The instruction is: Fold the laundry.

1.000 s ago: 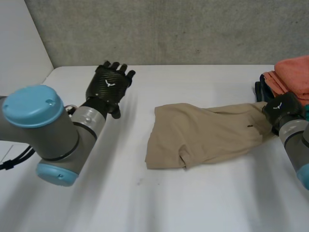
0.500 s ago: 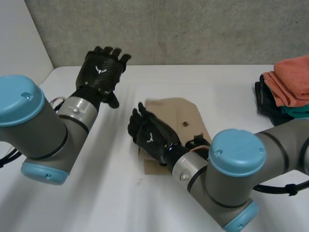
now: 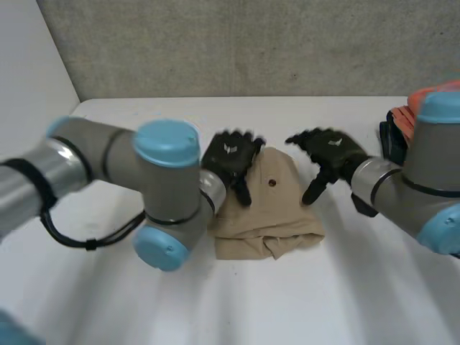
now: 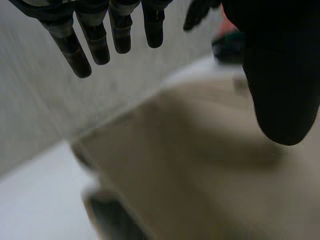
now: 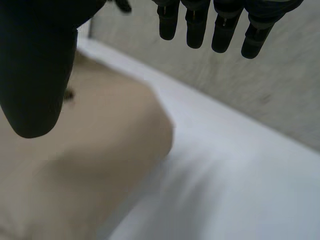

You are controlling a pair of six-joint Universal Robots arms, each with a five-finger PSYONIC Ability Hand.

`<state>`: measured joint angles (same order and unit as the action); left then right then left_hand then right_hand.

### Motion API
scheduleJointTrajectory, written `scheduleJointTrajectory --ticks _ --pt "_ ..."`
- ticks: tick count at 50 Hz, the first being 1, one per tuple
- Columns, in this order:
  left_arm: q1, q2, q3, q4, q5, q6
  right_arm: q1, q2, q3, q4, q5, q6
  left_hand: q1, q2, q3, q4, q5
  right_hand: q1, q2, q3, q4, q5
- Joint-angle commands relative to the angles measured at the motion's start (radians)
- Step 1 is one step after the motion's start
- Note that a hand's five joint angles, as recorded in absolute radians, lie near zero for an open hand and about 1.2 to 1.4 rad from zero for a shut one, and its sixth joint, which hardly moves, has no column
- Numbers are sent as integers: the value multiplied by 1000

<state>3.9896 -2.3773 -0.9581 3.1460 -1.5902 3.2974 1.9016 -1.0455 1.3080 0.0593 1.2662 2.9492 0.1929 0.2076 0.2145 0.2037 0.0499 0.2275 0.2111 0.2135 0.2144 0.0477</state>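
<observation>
A tan garment (image 3: 269, 215) lies folded near the middle of the white desk (image 3: 287, 309), well apart from the folded clothes (image 3: 392, 140) at the desk's right edge. The left robot hand (image 3: 230, 157) is over the garment's far left corner and the right robot hand (image 3: 330, 152) is at its far right corner. Both have their fingers spread and hold nothing.

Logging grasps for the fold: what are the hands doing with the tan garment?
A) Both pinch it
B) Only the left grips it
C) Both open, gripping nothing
C: the left hand and right hand have straight fingers over the tan garment.
</observation>
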Motion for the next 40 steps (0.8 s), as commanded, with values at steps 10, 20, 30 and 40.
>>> scheduleJointTrajectory --ticks 10,20,30,40 --pt "19 -134 50 -195 -126 143 14 220 -111 48 45 -240 -3 -18 -25 -14 -34 -43 -27 -29 -30 -38" --pt "28 160 42 -164 -21 134 40 -56 40 -56 166 -257 -18 -32 -39 -28 -49 -53 -37 -39 -40 -48" --pt "86 302 38 -136 389 22 214 -211 451 -358 197 -271 29 15 8 19 -2 -53 -37 -39 -40 -48" --pt "132 322 29 -196 651 -99 252 -25 524 -593 209 -285 0 -15 -22 -11 -32 -53 -37 -39 -40 -48"
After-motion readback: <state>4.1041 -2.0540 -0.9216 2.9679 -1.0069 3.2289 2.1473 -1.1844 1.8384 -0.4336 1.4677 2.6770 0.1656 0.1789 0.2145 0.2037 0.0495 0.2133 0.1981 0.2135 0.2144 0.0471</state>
